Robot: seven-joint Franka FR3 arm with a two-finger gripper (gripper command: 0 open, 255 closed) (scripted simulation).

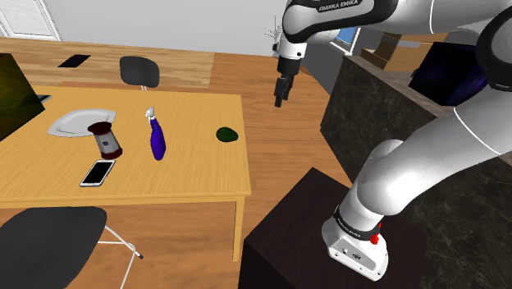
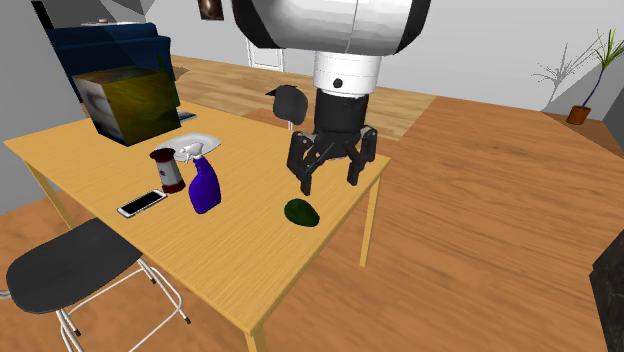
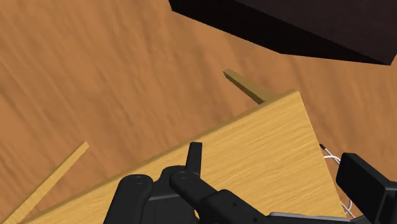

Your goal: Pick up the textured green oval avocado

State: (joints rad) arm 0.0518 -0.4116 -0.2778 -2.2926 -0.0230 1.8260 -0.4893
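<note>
The avocado (image 1: 227,134) (image 2: 301,212) is a dark green oval lying on the wooden table (image 1: 197,176) (image 2: 250,270), close to the edge at the shoulder view's right. My gripper (image 1: 281,97) (image 2: 329,176) hangs in the air above and beside it, over the table's edge and apart from the avocado. Its fingers stand apart with nothing between them. In the wrist view the gripper (image 3: 277,164) looks down on a corner of the table (image 3: 267,140) and the wooden floor.
On the table stand a blue spray bottle (image 1: 156,140) (image 2: 205,188), a red-capped jar (image 1: 107,141) (image 2: 168,170), a phone (image 1: 98,172) (image 2: 142,203) and a grey plate (image 1: 80,123). A black chair (image 1: 49,238) (image 2: 65,265) stands at the near side. A dark counter (image 1: 386,107) lies behind the arm.
</note>
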